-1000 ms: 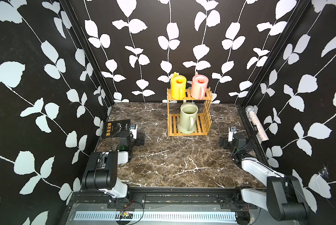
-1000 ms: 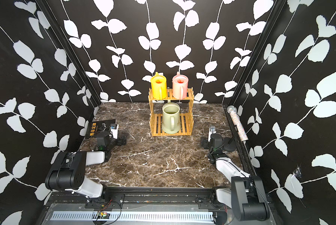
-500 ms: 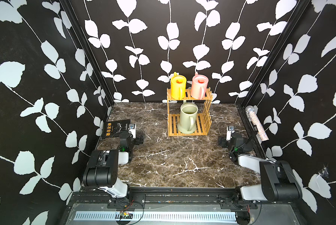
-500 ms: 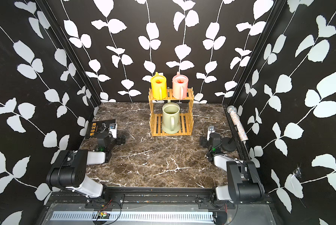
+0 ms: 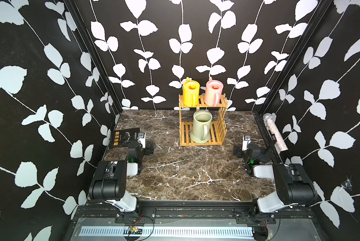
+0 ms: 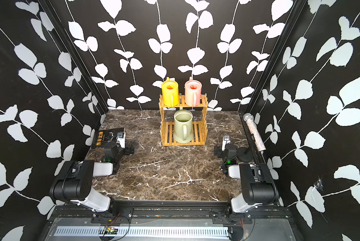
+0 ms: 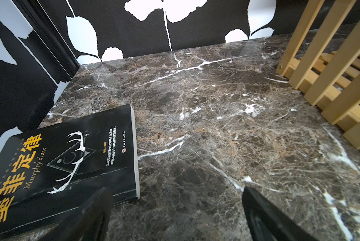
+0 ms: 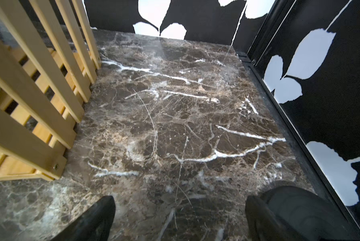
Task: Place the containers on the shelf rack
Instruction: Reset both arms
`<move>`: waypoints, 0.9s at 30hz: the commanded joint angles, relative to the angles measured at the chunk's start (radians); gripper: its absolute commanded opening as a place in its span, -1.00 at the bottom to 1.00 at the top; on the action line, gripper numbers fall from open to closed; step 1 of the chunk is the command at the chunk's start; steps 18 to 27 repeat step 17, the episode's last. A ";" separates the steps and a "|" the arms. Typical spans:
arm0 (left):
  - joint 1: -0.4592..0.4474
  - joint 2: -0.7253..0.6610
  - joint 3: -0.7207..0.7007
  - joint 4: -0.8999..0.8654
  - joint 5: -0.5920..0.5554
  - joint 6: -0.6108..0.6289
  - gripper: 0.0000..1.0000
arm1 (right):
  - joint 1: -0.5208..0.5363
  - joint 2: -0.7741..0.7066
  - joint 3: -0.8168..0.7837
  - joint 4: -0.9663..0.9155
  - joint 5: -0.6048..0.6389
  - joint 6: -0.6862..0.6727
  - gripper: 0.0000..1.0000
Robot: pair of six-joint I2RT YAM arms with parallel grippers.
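**All three cans on the rack, both tools empty**

The small two-tier rack of orange-tan wooden slats [image 5: 222, 125] now carries every container. The small yellow plastic watering can [image 5: 190, 94] and the small pink plastic watering can [image 5: 213, 94] stand side by side on its upper tier. The large pale green watering can [image 5: 201, 127] stands upright on its lower tier, handle facing out of the rack's open front. Its spout is hidden behind the body, so I cannot tell whether it clears the rack's back.

My left tool [image 7: 175, 200] and right tool [image 8: 179, 204] are both spread wide and hold nothing. They sit low over the dark marble-patterned desk [image 5: 185, 171], one off each front corner of the rack, the right one nearer it. I judge the placing done, with nothing left to fetch.
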State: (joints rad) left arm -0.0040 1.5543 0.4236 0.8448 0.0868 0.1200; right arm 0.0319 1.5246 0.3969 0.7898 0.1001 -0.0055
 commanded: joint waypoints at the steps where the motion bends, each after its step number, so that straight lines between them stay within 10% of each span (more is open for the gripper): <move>1: -0.004 -0.004 -0.013 0.028 -0.011 -0.006 0.97 | -0.003 0.002 0.002 0.059 0.025 0.009 0.97; 27: -0.010 -0.003 -0.009 0.022 -0.027 -0.003 0.97 | 0.014 -0.012 -0.122 0.276 -0.051 -0.043 0.97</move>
